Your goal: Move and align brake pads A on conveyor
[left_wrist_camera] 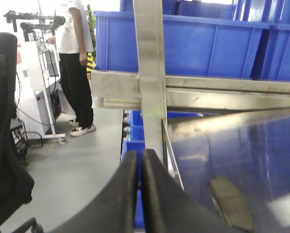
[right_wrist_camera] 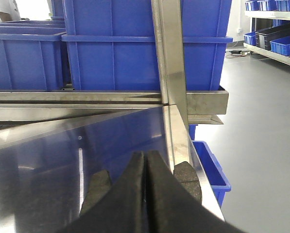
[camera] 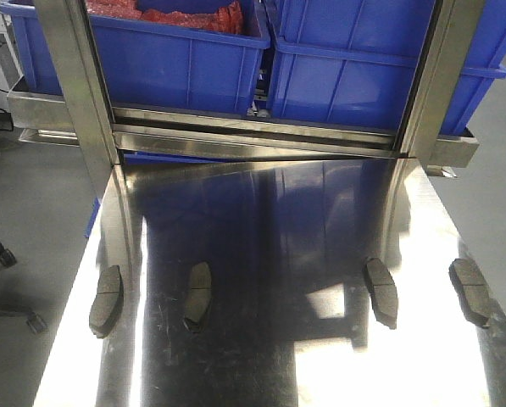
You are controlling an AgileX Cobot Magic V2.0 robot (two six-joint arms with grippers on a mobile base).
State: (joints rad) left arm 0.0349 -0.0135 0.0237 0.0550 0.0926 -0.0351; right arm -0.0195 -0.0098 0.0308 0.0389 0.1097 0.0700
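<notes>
A shiny steel tabletop (camera: 269,212) is filling the lower front view. Lying flat on it, in a loose row across the lower frame, are the far-left brake pad (camera: 106,300), centre-left brake pad (camera: 197,295), centre-right brake pad (camera: 380,291) and far-right brake pad (camera: 470,291), all well apart.

Four brake pads A (camera: 106,301) (camera: 198,294) (camera: 380,292) (camera: 470,291) are counted on one steel tabletop (camera: 278,220); two steel uprights (camera: 79,76) (camera: 430,76) and one person (left_wrist_camera: 76,63) are seen.
</notes>
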